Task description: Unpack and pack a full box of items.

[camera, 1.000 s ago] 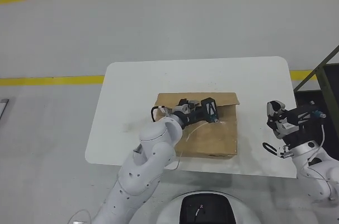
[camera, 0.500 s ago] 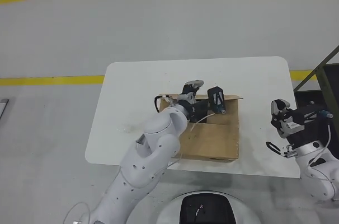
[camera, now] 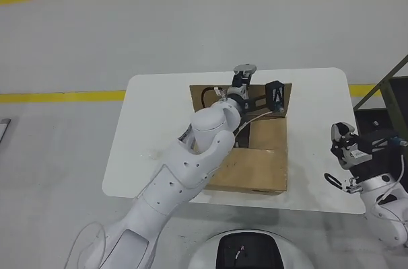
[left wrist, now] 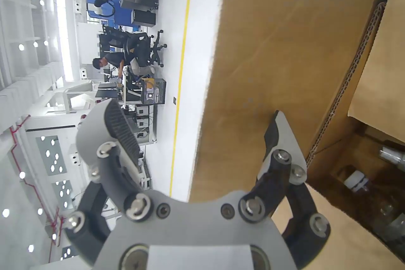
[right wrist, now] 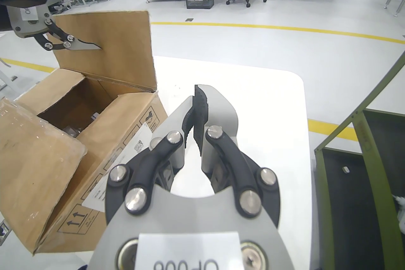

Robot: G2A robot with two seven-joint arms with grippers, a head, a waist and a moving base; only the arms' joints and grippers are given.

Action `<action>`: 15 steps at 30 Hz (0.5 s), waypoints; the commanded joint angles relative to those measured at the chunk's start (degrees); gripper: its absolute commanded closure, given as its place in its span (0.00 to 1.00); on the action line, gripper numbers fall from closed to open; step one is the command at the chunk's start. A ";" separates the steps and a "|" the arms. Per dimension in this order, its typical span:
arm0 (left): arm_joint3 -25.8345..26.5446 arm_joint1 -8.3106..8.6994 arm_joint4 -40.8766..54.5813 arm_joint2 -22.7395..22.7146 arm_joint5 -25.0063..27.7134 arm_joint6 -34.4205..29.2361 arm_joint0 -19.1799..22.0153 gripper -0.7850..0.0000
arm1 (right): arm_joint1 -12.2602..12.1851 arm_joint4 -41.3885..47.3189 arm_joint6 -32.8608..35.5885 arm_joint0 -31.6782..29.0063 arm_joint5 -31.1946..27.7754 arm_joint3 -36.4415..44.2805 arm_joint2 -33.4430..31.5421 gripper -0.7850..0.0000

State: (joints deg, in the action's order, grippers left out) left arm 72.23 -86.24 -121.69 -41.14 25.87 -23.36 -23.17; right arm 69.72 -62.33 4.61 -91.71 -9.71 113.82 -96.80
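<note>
A brown cardboard box (camera: 258,168) stands in the middle of the white table (camera: 150,134). Its far flap (right wrist: 120,40) is raised upright. My left gripper (camera: 248,77) is open at that flap's top edge. One finger (left wrist: 281,138) lies against the flap's inner face and the ribbed one (left wrist: 110,125) is on the outer side. Inside the box (left wrist: 389,68) small items (left wrist: 357,179) show dimly. My right gripper (right wrist: 197,100) is shut on nothing and hovers over the table's right part, beside the box (right wrist: 47,141).
The near flap (right wrist: 31,132) still covers part of the opening. A dark green metal frame and bin (right wrist: 364,173) stand just off the table's right edge. White table surface lies bare to the left of the box and at the far right corner (camera: 325,84).
My left gripper swung the far flap up from lying flat over the box to standing open, moving toward the far edge. The right gripper drifted slightly right and nearer.
</note>
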 commanded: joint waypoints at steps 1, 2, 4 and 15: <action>-2.64 -0.71 0.46 0.71 -1.54 0.17 0.37 0.00 | 0.01 -0.05 0.02 -0.31 0.03 0.10 0.06 1.00; -3.22 -1.01 0.69 0.97 -1.95 0.13 0.53 0.00 | 0.02 -0.02 0.02 -0.42 0.05 0.11 0.09 1.00; -4.39 -1.52 0.77 1.41 -2.68 -0.03 0.66 0.00 | 0.03 0.01 0.02 -0.55 0.08 0.15 0.13 1.00; -8.77 -2.81 0.06 0.90 -3.60 -1.50 0.68 0.00 | 0.04 -0.17 0.39 -0.20 -0.33 -0.36 0.64 1.00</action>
State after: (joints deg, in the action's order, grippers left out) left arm 63.54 -89.00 -121.61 -40.09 22.25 -24.63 -22.30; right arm 69.75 -62.49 4.97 -91.97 -10.02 113.52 -96.22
